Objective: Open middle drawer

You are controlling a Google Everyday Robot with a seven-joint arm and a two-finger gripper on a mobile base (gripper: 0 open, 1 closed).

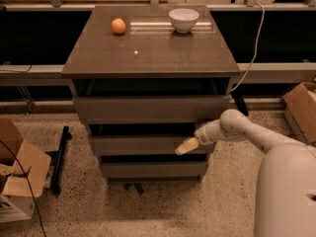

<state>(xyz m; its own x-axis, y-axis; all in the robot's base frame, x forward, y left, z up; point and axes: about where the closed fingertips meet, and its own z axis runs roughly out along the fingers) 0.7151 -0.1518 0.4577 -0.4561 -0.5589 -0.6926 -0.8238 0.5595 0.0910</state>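
Well, my cream-tipped parallel-jaw gripper [186,146] sits against the right-hand part of the middle drawer [138,145], the centre one of three flat, handleless, glossy grey-brown fronts. I cannot tell from here whether it is open or closed. The drawer stretches away from the tip toward the left of the view, with its long axis running side to side. So I judge the pull has to come straight out toward the camera, square to that front. My white arm [237,128] reaches in from the lower right. Up on the glossy brown cabinet top [148,53], a round orange fruit [118,26] and a white bowl [183,19] stand well apart from the work
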